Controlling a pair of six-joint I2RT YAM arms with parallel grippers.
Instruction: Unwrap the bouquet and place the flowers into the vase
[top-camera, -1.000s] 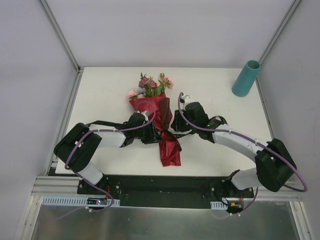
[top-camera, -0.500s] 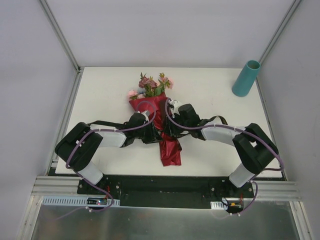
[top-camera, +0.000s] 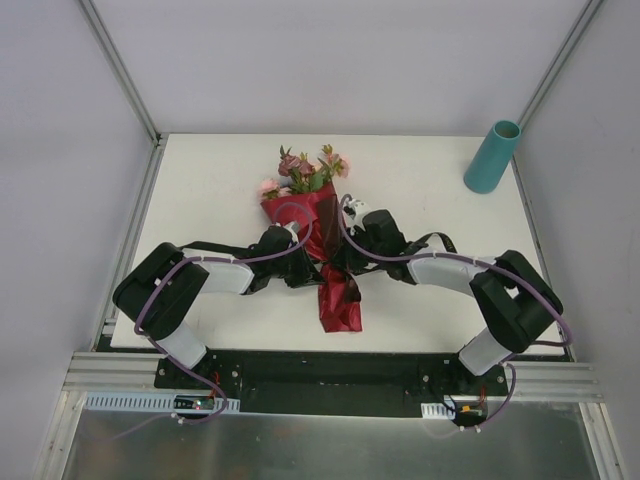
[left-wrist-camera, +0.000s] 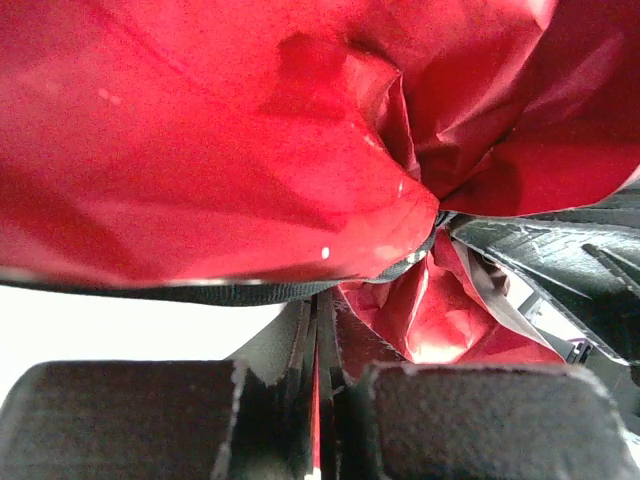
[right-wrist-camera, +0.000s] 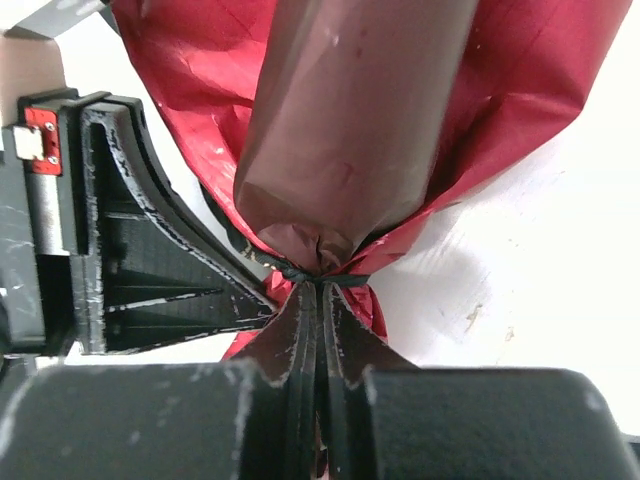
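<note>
The vase (top-camera: 492, 157) stands at the far right corner of the table (top-camera: 430, 190), well apart from the bouquet (top-camera: 312, 210). The bouquet lies mid-table with the flowers (top-camera: 305, 170) inside its maroon wrap (top-camera: 340, 300) — blooms toward the far edge. Both arms reach inward, low over the table. The left gripper (left-wrist-camera: 318, 300) pinches the paper at the tied neck, and the right gripper (right-wrist-camera: 320, 285) is clamped there too — right at the black ribbon (right-wrist-camera: 345, 280).
</note>
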